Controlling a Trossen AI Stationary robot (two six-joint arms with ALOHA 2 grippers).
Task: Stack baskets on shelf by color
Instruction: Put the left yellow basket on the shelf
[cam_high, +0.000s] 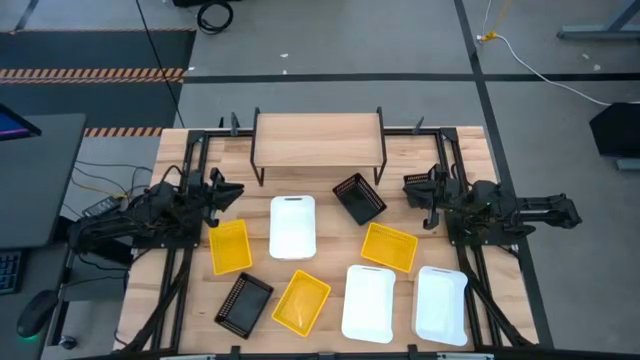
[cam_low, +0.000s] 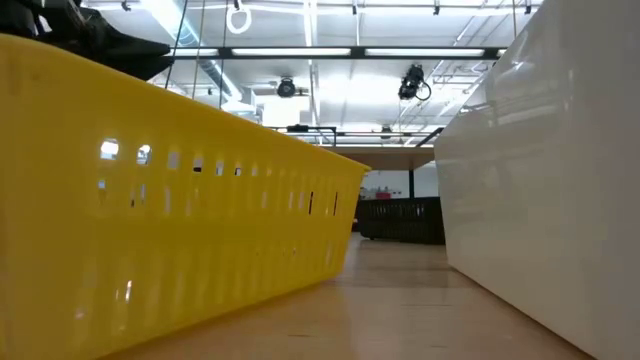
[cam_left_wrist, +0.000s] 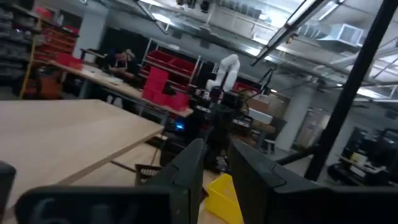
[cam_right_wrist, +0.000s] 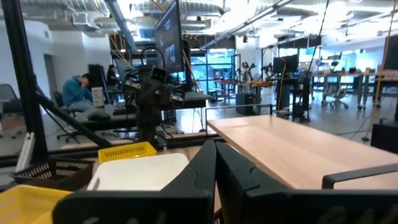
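Both grippers, left (cam_high: 228, 190) and right (cam_high: 412, 187), hang empty with fingers nearly closed. High view: shelf (cam_high: 318, 139) bare between and beyond them; yellow (cam_high: 230, 246), white (cam_high: 293, 226) and black (cam_high: 359, 198) baskets lie scattered on the table, unstacked. Low view: a yellow basket wall (cam_low: 180, 230) fills the foreground. Wrist views: nothing gripped. Stacking appears unstarted.

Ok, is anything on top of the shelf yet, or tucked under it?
Nothing sits on the shelf: in the high view its wood top is bare, and all the baskets lie on the table in front. The board hides the space underneath from above, so that cannot be checked.
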